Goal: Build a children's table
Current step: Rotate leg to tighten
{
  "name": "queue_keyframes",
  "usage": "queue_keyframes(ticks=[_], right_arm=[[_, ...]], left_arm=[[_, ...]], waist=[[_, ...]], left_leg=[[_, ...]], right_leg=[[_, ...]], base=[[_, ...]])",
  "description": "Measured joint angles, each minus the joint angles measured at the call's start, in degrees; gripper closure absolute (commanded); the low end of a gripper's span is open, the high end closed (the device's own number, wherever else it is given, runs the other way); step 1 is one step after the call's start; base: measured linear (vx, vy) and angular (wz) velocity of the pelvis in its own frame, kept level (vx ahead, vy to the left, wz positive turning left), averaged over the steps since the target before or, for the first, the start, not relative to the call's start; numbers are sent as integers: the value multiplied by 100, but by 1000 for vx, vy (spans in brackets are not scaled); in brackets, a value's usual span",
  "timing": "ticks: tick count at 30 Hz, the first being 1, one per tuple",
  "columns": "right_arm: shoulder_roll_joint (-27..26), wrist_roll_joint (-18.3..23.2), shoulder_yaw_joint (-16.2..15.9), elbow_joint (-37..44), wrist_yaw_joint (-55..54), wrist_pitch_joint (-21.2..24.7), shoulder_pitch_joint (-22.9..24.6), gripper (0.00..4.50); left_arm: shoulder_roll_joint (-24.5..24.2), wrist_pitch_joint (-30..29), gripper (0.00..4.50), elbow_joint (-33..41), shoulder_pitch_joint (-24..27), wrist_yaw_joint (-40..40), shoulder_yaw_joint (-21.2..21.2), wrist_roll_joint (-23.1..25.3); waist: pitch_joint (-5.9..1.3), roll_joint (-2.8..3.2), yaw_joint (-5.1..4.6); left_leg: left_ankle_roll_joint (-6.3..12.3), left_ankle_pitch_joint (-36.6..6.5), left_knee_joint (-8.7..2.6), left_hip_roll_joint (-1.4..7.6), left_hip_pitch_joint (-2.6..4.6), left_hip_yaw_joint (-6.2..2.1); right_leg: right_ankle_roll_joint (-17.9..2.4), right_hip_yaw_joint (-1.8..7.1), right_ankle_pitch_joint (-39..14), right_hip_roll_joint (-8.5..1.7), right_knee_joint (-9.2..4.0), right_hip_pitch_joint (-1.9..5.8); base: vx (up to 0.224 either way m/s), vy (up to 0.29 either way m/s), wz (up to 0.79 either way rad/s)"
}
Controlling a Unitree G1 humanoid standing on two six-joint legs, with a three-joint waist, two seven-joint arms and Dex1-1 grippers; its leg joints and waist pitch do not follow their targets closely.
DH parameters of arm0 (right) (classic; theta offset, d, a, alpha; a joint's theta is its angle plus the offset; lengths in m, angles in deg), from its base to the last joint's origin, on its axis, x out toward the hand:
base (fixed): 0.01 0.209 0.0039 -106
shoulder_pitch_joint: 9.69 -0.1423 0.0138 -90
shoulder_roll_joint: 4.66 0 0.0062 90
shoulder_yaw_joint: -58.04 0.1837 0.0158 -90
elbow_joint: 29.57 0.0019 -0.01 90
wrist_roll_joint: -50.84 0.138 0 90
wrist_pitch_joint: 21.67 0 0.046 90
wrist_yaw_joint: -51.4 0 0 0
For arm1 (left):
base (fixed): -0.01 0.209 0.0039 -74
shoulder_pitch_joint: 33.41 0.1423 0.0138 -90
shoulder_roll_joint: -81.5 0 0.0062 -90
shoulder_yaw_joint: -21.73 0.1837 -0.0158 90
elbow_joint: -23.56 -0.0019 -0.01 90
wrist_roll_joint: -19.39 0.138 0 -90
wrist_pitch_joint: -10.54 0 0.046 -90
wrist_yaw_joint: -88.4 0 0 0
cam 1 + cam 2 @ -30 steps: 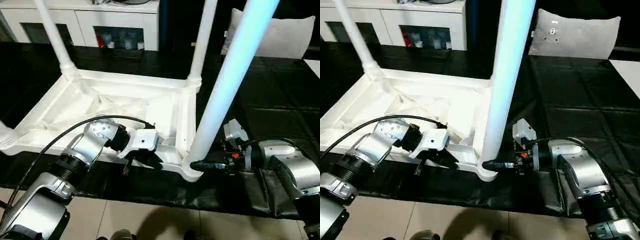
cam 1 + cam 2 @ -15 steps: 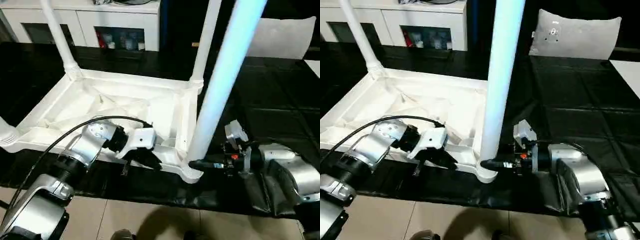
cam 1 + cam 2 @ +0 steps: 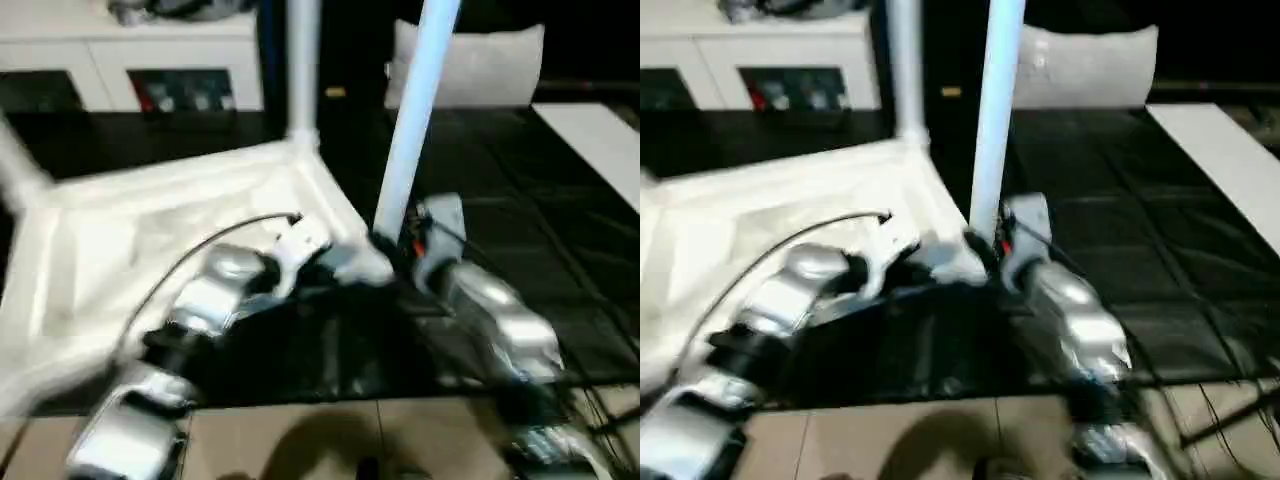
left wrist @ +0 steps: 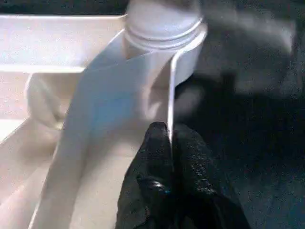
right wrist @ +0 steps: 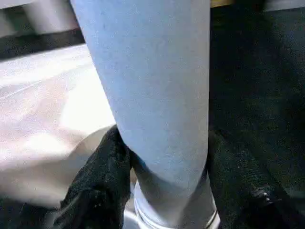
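Observation:
The white children's table lies upside down, its ribbed top (image 3: pixel 120 230) on the black surface. One leg (image 3: pixel 302 60) stands in a far corner socket. A second leg (image 3: pixel 415 110) stands in the near right corner socket (image 4: pixel 164 28). My left gripper (image 4: pixel 167 140) is shut on the thin rim of the top just beside that socket. My right gripper (image 5: pixel 164 176) grips the base of this leg (image 5: pixel 152 86), with one black finger (image 5: pixel 102 181) pressed to each side.
A white cabinet (image 3: pixel 120 50) and a grey pillow (image 3: pixel 480 65) stand at the back. The black-covered work surface (image 3: pixel 560 230) stretches to the right, with a white sheet (image 3: pixel 600 140) at its far right. Tiled floor (image 3: pixel 300 440) runs along the front edge.
The head camera has swung, so the whole scene looks shifted and blurred. Both grippers remain at the near right corner, the left on the rim and the right at the leg's base.

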Motion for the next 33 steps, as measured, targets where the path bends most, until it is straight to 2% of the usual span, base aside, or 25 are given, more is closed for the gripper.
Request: queue_keyframes(ticks=[1, 2, 4, 6, 10, 12, 14, 17, 20, 21, 24, 26, 29, 33], right_arm=[[-28, -6, 35, -76, -93, -103, -39, 254], [-76, -7, 79, -163, -145, -209, -83, 198], [-184, -3, 142, -231, -218, -419, -95, 184], [-216, 13, 144, -231, -174, -529, -93, 164], [-155, 19, 102, -230, 46, -688, -73, 130], [104, 69, 61, -66, 392, -795, 138, 100], [308, 128, -13, 88, 725, -856, 325, 90], [907, 302, -85, 427, 1564, -866, 667, 66], [1257, 466, -79, 584, 2163, -867, 801, 50], [1391, 512, -78, 605, 2371, -866, 824, 29], [2012, 692, -104, 791, 3189, -844, 1010, 10], [2197, 785, -138, 860, 3554, -783, 1049, 10], [2740, 1043, -383, 1064, 4556, -606, 1208, 10], [2920, 1152, -534, 1062, 5185, -542, 1224, 56]], left_arm=[[79, -24, 450, 26, 4, 104, 2, -6], [119, -49, 450, 66, 10, 164, 5, -9], [169, -97, 450, 156, 27, 285, 7, -9], [111, -127, 450, 241, 29, 296, 19, -2], [41, -127, 450, 364, 38, 286, 34, 18], [-19, -105, 450, 414, 41, 187, 115, 17], [-99, -57, 450, 427, 59, 88, 137, 4], [-397, 175, 450, 446, 112, -294, 242, -67], [-646, 353, 450, 442, 132, -573, 265, -76], [-761, 447, 450, 426, 134, -710, 302, -73], [-1054, 856, 450, 380, 166, -1320, 448, -135], [-1191, 1020, 450, 329, 168, -1559, 463, -152], [-1520, 1560, 450, 184, 130, -2250, 629, -251], [-1760, 2021, 450, 104, 70, -2971, 808, -292]], waist=[[1, 2, -16], [0, 1, -46], [5, -7, -68], [5, -8, 2], [5, -7, 71], [5, -8, 158], [5, -8, 183], [7, -10, 227], [7, -10, 233], [7, -10, 234], [8, -7, 294], [7, -6, 323], [7, -6, 369], [7, -6, 407]], left_leg=[[-6, 7, -22, 9, -17, -14], [-24, 14, -16, 10, -33, -12], [-16, 4, -9, -15, -54, 4], [-3, 8, -25, -15, -58, 6], [6, 16, -38, -12, -98, 9], [8, 14, -38, -9, -106, 14], [12, 12, -38, -8, -104, 22], [12, 12, -37, -9, -89, 32], [12, 14, -35, -10, -74, 39], [11, 15, -33, -11, -70, 40], [6, 12, -30, -11, -63, 45], [6, 12, -27, -12, -64, 47], [6, 12, -27, -11, -59, 47], [0, 8, -23, -9, -57, 47]], right_leg=[[-5, -2, 11, 19, -47, -1], [-43, 0, 79, 21, -80, -1], [-90, 47, 248, 2, -108, -19], [-92, 55, 254, 13, -104, -36], [-104, 56, 257, 22, -89, -102], [-107, 61, 255, 23, -89, -112], [-107, 70, 255, 22, -89, -114], [-106, 85, 255, 22, -88, -107], [-105, 91, 257, 24, -88, -97], [-105, 91, 257, 24, -88, -95], [-104, 96, 257, 24, -91, -83], [-103, 97, 257, 23, -91, -82], [-102, 97, 256, 23, -97, -66], [-102, 102, 256, 16, -98, -59]], base=[[0, 0, 0], [0, 0, 0], [0, 0, 0], [0, 0, 0], [0, 0, 0], [0, 0, 0], [0, 0, 0], [0, 0, 0], [0, 0, 0], [0, 0, 0], [0, 0, 0], [0, 0, 0], [0, 0, 0], [0, 0, 0]])
